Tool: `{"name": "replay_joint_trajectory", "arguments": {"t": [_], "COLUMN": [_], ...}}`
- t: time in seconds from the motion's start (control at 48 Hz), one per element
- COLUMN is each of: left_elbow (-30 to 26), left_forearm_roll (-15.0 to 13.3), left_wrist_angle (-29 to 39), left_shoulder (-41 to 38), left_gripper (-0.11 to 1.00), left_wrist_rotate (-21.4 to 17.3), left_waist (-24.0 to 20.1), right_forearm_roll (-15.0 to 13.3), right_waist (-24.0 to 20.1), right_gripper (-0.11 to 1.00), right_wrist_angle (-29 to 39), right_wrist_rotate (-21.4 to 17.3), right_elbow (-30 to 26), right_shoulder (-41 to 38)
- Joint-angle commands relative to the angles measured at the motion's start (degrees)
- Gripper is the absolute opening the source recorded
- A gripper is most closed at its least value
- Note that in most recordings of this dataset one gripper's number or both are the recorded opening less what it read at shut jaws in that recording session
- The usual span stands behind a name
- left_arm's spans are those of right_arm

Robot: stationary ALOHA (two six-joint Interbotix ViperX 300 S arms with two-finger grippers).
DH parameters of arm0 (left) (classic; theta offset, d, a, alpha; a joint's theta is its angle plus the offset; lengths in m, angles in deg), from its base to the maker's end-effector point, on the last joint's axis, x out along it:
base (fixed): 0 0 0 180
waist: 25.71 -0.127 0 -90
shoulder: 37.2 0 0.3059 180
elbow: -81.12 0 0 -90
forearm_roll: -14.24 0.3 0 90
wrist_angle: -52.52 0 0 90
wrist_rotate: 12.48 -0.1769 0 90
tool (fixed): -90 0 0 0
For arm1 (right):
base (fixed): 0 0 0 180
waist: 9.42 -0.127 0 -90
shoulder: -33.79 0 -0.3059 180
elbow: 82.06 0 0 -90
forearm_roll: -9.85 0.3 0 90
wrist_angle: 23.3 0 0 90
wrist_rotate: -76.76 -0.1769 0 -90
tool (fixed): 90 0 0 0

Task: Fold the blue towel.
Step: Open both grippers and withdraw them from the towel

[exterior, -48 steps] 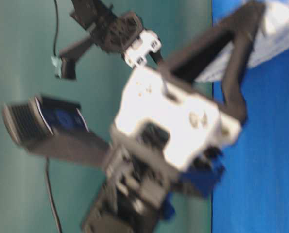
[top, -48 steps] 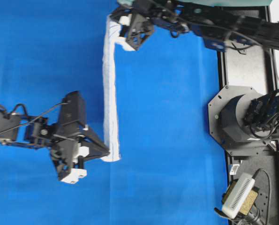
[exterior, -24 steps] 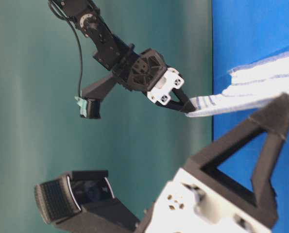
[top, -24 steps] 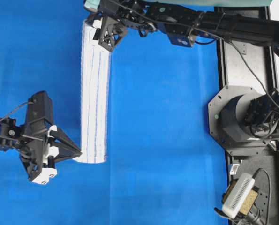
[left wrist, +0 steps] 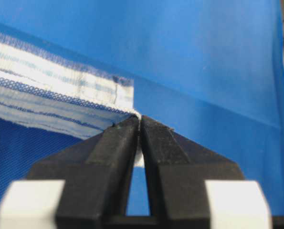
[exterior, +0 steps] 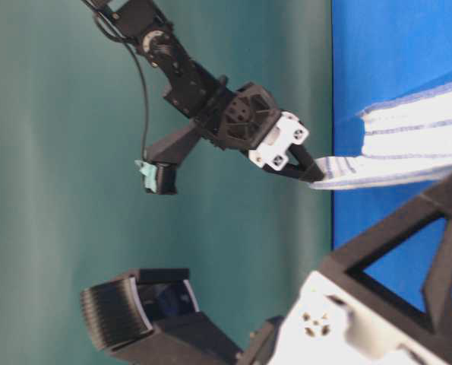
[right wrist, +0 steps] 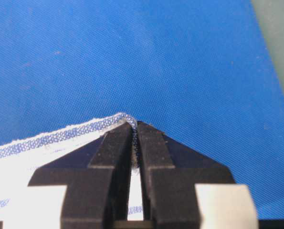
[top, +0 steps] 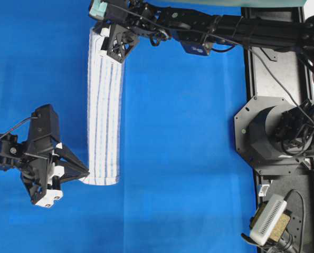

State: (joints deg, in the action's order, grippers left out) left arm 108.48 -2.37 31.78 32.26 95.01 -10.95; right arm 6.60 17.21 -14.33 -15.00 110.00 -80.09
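You see the blue towel (top: pixel 105 108) as 1 long strip; the right gripper (top: pixel 105 43) pinches its far end, the left gripper (top: pixel 85 174) its near corner.

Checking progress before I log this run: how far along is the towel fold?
Done: the blue towel lies as a long narrow layered strip on the table covering, so a lengthwise fold looks made. In hand: the left gripper pinches one end corner, the right gripper the other. Left: releasing, then probably folding the strip across its length.
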Motion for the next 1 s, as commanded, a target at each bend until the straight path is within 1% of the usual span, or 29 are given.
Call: {"name": "replay_joint_trajectory", "arguments": {"t": [0.0, 0.083, 0.125, 0.167, 0.208, 0.229, 0.271, 0.354, 0.396, 0.437, 0.541, 0.687, 0.812, 0.979], "left_elbow": [-0.70, -0.53, -0.44, -0.26, -0.09, 0.09, 0.35, 1.05, 1.49, 1.93, 3.78, 6.42, 8.96, 11.60], "left_forearm_roll": [0.00, 0.00, 0.00, 0.00, 0.00, 0.00, 0.00, 0.00, 0.00, 0.00, 0.09, 0.26, 0.44, 0.62], "left_wrist_angle": [-0.35, -0.09, 0.18, 0.53, 1.05, 1.41, 2.46, 6.06, 7.91, 9.49, 11.69, 12.57, 12.74, 12.74], "left_shoulder": [0.62, 0.70, 0.97, 1.05, 1.32, 1.49, 2.02, 4.22, 5.62, 7.21, 10.99, 15.64, 18.37, 20.57], "left_gripper": [0.10, 0.24, 0.33, 0.39, 0.47, 0.49, 0.54, 0.57, 0.57, 0.57, 0.57, 0.57, 0.57, 0.57], "left_wrist_rotate": [0.00, 0.00, 0.00, 0.00, 0.00, 0.00, 0.00, -0.09, -0.18, -0.26, -0.79, -1.58, -2.81, -5.80], "left_waist": [0.00, -0.18, -0.18, -0.09, -0.09, -0.09, -0.09, -0.26, -0.44, -0.79, -1.41, -2.64, -5.36, -10.11], "right_forearm_roll": [-0.18, -0.18, -0.18, -0.35, -0.62, -0.88, -1.05, -1.23, -1.23, -1.23, -1.23, -1.23, -1.23, -0.97], "right_waist": [-0.18, -0.53, -0.70, -0.79, -0.88, -0.88, -0.88, -0.88, -0.88, -0.88, -0.88, -0.88, -0.88, -0.88], "right_gripper": [0.14, 0.15, 0.22, 0.31, 0.44, 0.53, 0.65, 0.87, 0.93, 0.93, 0.87, 0.87, 0.87, 0.87], "right_wrist_angle": [-1.05, -1.05, -1.14, -1.23, -1.23, -1.05, -0.88, -0.18, 0.35, 0.88, 1.23, 1.14, 1.05, 0.35], "right_wrist_rotate": [0.18, 0.26, 0.35, 0.44, 0.53, 0.53, 0.44, 0.62, 0.62, 0.62, 0.70, 0.53, 0.18, 0.09], "right_elbow": [-1.85, -2.46, -2.64, -2.72, -2.81, -2.72, -2.72, -2.20, -1.85, -1.32, 0.26, 3.87, 7.73, 13.54], "right_shoulder": [0.00, -0.53, -0.62, -0.62, -0.53, -0.53, -0.44, 0.35, 0.97, 1.93, 4.48, 8.88, 12.39, 17.40]}}
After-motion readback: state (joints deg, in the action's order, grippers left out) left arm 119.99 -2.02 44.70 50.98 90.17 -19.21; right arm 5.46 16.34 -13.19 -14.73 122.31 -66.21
